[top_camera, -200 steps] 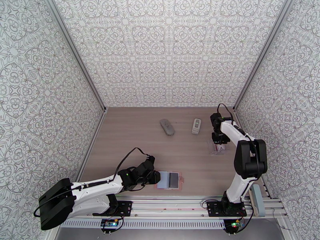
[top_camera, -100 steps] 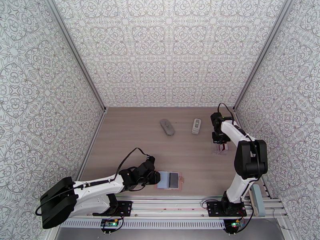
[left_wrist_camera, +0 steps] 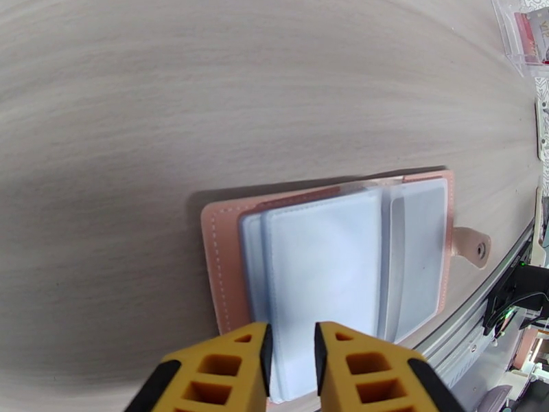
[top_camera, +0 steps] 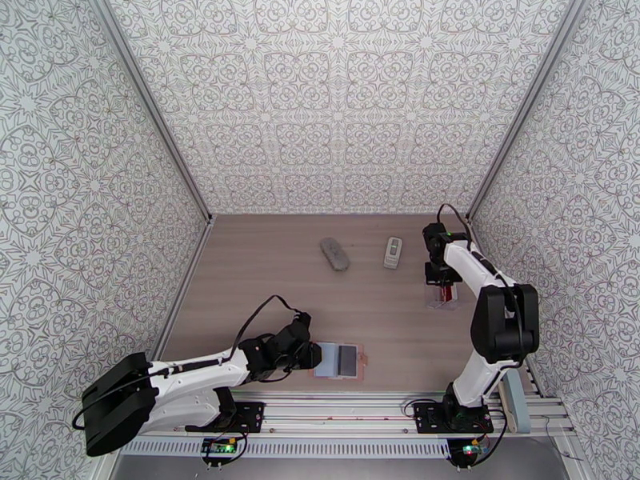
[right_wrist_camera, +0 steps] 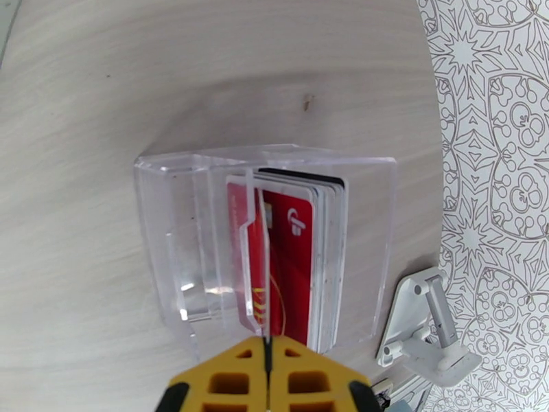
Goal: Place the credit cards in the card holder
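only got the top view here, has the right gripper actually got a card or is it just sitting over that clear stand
Observer: From the right wrist view, the right gripper is shut on the top edge of one card standing upright in the clear stand.
Operator: ok and what's the left one doing at the holder
Observer: From the left wrist view, the left gripper has the edge of a clear sleeve of the open pink card holder between its fingers. Whether it is pinching the sleeve, I cannot tell.
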Robot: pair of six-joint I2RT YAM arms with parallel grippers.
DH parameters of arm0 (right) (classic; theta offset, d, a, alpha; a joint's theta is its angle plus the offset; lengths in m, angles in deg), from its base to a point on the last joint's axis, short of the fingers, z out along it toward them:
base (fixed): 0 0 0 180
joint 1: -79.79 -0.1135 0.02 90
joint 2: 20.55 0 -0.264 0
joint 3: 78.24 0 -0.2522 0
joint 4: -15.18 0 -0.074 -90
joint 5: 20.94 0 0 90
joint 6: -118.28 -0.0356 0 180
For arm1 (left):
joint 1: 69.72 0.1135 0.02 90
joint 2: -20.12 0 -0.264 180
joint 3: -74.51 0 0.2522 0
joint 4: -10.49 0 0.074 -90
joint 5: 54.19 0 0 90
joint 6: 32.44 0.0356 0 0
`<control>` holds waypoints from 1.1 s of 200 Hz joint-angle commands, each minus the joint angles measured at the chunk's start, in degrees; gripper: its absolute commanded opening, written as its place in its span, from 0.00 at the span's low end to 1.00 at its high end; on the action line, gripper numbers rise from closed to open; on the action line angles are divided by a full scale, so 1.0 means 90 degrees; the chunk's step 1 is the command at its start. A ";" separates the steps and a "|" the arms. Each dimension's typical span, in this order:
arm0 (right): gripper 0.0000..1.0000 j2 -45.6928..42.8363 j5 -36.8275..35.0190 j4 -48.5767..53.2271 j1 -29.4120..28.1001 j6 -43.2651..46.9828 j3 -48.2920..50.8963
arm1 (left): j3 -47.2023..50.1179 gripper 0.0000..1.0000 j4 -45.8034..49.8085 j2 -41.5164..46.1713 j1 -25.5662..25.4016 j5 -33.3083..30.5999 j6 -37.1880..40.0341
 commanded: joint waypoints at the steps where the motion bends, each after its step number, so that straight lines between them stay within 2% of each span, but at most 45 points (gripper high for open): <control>1: 0.00 -0.0449 0.0546 0.0033 0.0031 -0.0078 0.0030 | -0.0064 0.27 -0.0072 0.0092 -0.0059 0.0035 -0.0037; 32: 0.00 -0.1114 0.1820 -0.0282 0.0027 -0.0097 0.0318 | -0.0103 0.27 0.0017 0.0436 -0.0031 -0.0068 0.0096; 53: 0.00 -0.1684 0.3017 -0.0772 -0.0050 -0.0144 0.0706 | -0.0066 0.27 -0.0098 0.0764 0.0093 0.0009 0.0217; 95: 0.00 -0.2878 0.5470 -0.2446 -0.0513 -0.0532 0.1922 | 0.0382 0.27 -0.1229 0.1496 0.0657 0.1030 0.0358; 120: 0.00 -0.3508 0.6537 -0.3816 -0.1148 -0.0930 0.2801 | 0.0318 0.27 -0.1339 0.1964 0.0763 0.1328 0.0586; 161: 0.00 -0.4118 0.7387 -0.5353 -0.2164 -0.1467 0.3592 | 0.0325 0.33 -0.1321 0.2847 0.0991 0.1728 0.0938; 191: 0.00 -0.4458 0.7851 -0.6323 -0.2517 -0.2009 0.4118 | 0.0483 0.38 -0.1400 0.3426 0.1237 0.2087 0.0998; 220: 0.00 -0.4584 0.8020 -0.6883 -0.2846 -0.2379 0.4442 | 0.0659 0.44 -0.2022 0.3732 0.1270 0.2456 0.0950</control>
